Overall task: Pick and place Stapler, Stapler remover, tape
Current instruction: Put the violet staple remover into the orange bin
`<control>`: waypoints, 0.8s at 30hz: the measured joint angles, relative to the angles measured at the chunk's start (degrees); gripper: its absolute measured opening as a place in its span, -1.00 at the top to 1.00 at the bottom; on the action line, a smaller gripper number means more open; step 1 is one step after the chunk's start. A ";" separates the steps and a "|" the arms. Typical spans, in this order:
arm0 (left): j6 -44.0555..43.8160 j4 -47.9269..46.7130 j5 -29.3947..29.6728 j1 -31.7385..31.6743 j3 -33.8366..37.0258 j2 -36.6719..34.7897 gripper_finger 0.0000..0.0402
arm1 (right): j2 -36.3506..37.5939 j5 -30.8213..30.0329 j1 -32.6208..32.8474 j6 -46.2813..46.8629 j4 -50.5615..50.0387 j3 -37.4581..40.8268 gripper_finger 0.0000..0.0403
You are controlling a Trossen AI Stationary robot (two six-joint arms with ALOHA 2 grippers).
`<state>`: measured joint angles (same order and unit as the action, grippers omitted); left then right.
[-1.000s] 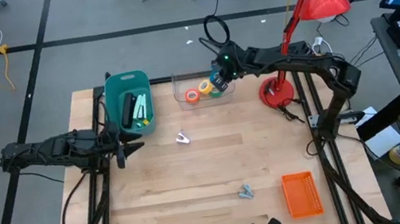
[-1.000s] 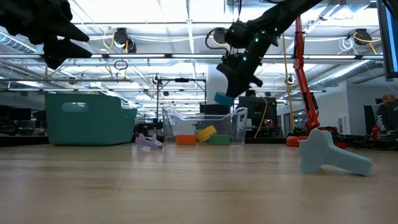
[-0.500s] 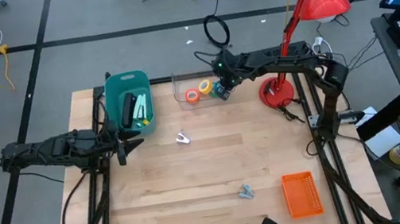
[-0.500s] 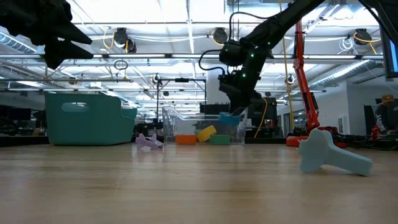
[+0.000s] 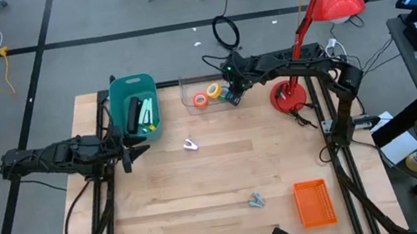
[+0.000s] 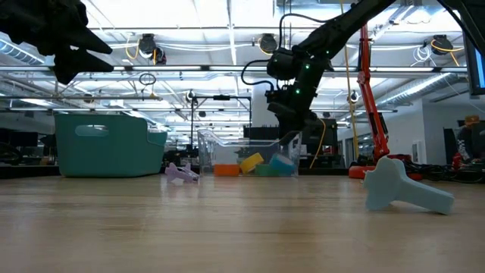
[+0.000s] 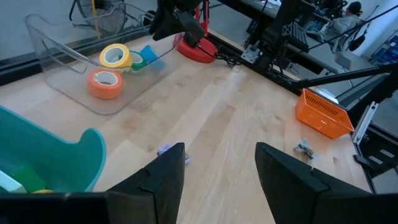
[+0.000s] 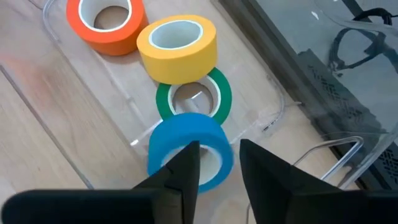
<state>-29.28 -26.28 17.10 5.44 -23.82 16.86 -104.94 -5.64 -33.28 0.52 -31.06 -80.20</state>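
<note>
Four tape rolls lie in a clear tray [image 5: 188,95] at the table's far edge: orange [image 8: 102,22], yellow [image 8: 177,46] tilted onto the green [image 8: 221,93], and blue [image 8: 186,140] tilted beside the green at the tray's right end. My right gripper [image 8: 219,148] hangs open just above the blue roll [image 6: 281,163], clear of it. A small lilac thing [image 5: 189,144], perhaps the stapler remover, lies mid-table. A dark-and-green thing [image 5: 139,114] lies in the teal bin [image 5: 121,87]. My left gripper [image 7: 221,149] waits open at the table's left.
A red desk lamp's base [image 5: 289,94] stands right of the tray, close to my right arm. An orange basket [image 5: 314,203] and a small pale-blue thing [image 5: 255,201] sit near the front edge. Bare wood lies between them and the tray.
My right gripper has come down over the clear tray's right end with the blue roll and has let it go. The roll has dropped from the fingers into the tray and now rests beside the green roll.
</note>
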 joint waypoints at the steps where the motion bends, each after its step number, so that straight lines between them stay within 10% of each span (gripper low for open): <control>1: 0.00 0.00 0.00 -0.01 0.01 0.00 0.00 | 0.00 -0.01 0.00 -0.18 0.04 0.00 0.45; 13: -1.27 0.00 0.02 -0.01 0.01 0.00 0.00 | 9.21 11.96 0.79 2.48 14.25 -0.01 0.45; 24: -1.07 -0.02 0.00 -0.01 0.01 0.00 0.00 | 20.36 22.41 9.74 10.83 8.16 -0.04 0.95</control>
<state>-30.34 -26.30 17.11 5.43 -23.81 16.86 -84.58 16.77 -23.53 11.34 -22.90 -80.25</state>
